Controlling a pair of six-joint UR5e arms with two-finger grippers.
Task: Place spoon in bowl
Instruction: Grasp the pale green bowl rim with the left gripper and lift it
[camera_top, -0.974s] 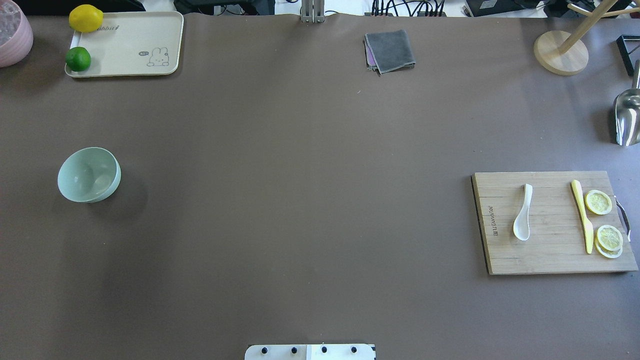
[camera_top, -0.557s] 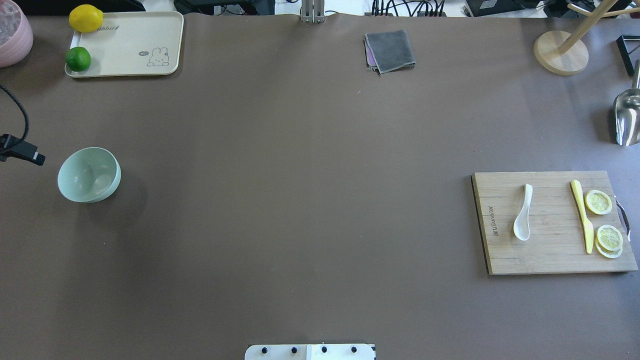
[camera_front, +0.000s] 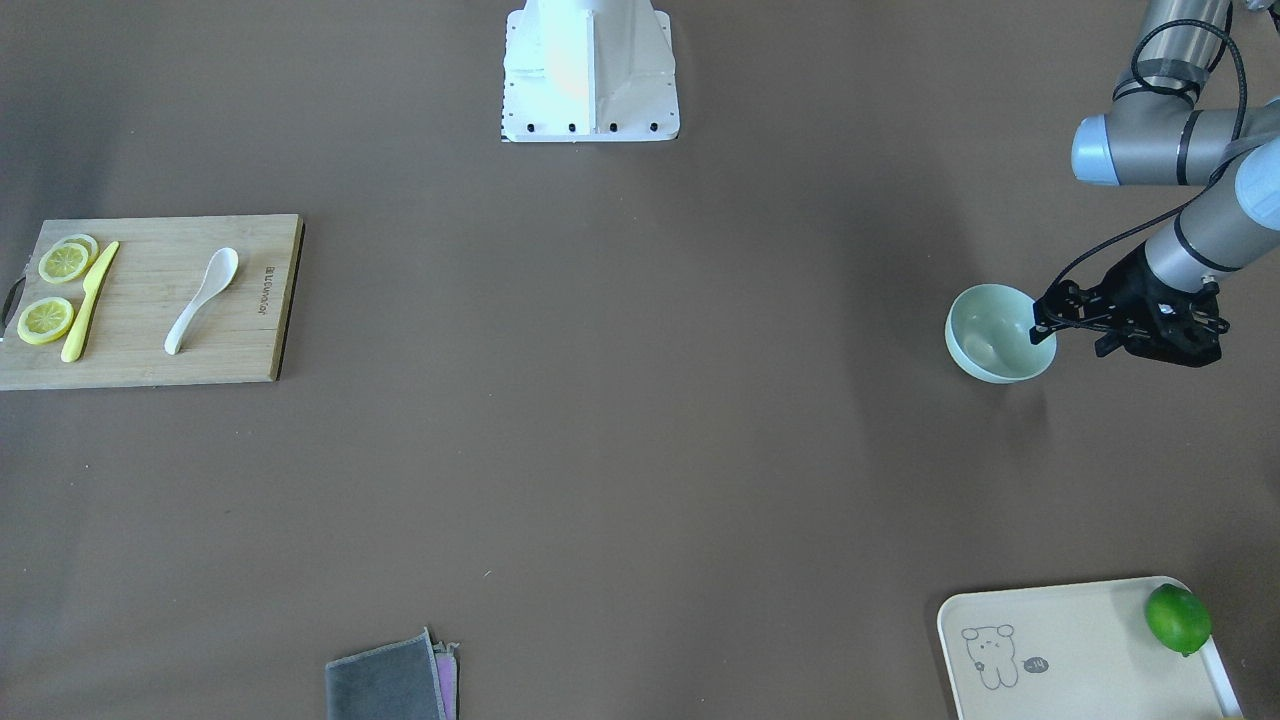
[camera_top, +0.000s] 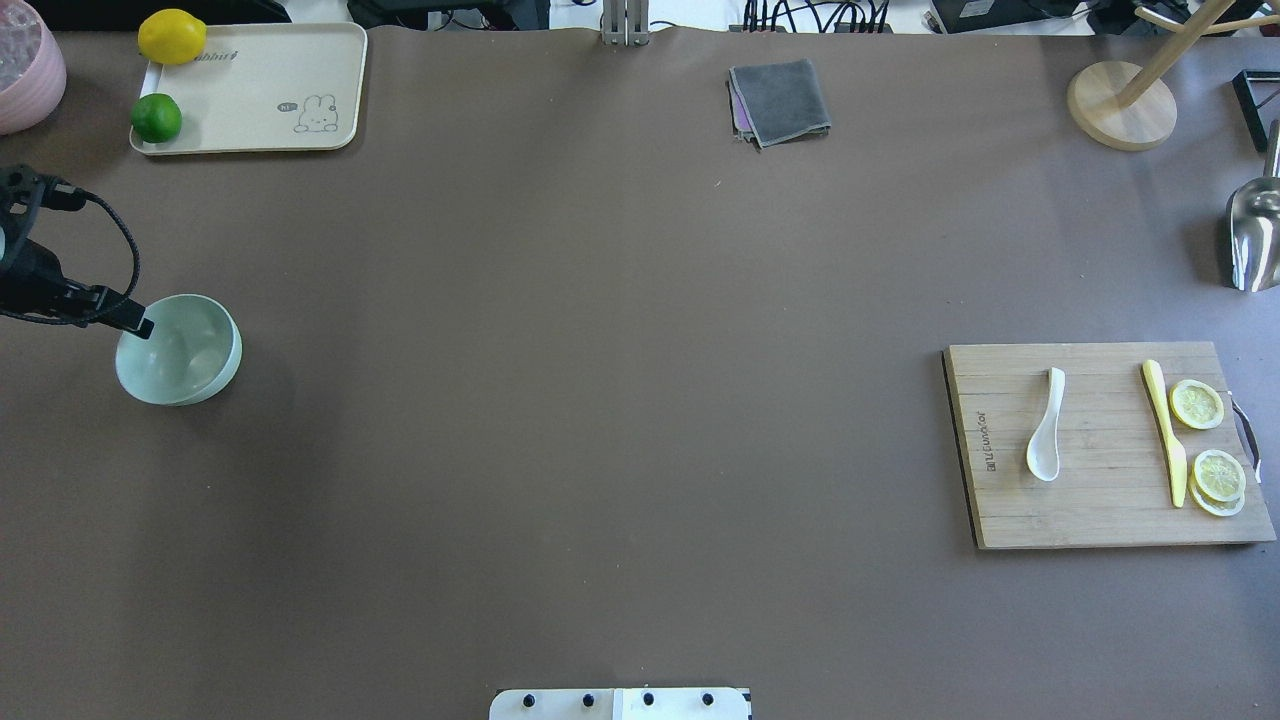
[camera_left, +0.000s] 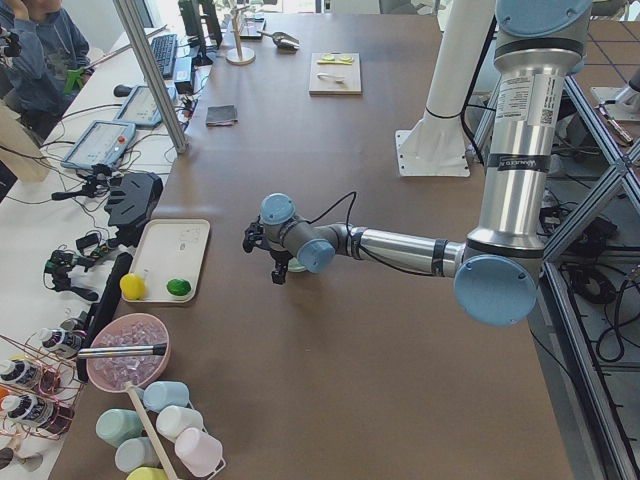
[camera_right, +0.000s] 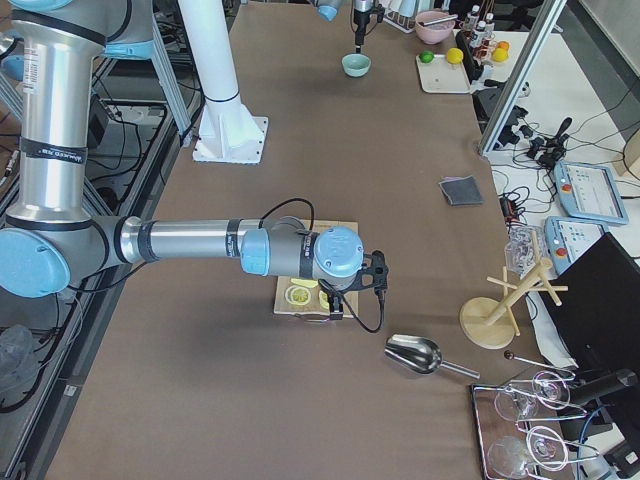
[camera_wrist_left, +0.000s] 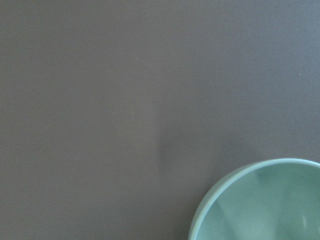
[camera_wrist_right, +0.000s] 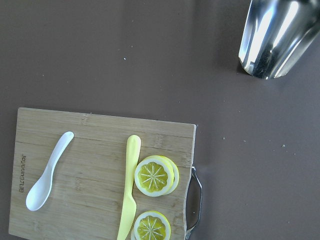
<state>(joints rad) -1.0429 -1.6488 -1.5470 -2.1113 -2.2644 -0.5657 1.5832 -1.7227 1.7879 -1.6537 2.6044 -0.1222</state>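
Observation:
The white spoon (camera_top: 1045, 425) lies on a wooden cutting board (camera_top: 1090, 520) at the right, scoop toward the robot. It also shows in the right wrist view (camera_wrist_right: 47, 172) and the front view (camera_front: 203, 298). The mint-green bowl (camera_top: 185, 350) stands empty at the far left; it also shows in the front view (camera_front: 995, 335). My left gripper (camera_front: 1125, 322) hovers just beside the bowl, a black part of it over the rim; I cannot tell whether it is open. The bowl's rim (camera_wrist_left: 240, 182) fills the left wrist view's lower right corner. My right gripper (camera_right: 352, 285) hangs above the board; I cannot tell its state.
A yellow knife (camera_top: 1165, 430) and lemon slices (camera_top: 1197, 404) lie on the board beside the spoon. A cream tray (camera_top: 270, 70) holds a lemon and a lime at the back left. A grey cloth (camera_top: 780, 100), a wooden stand (camera_top: 1120, 105) and a metal scoop (camera_top: 1255, 235) stand at the back and right.
My left arm has come in from the overhead view's left edge and moved to the bowl's rim. The spoon and the bowl have not moved.

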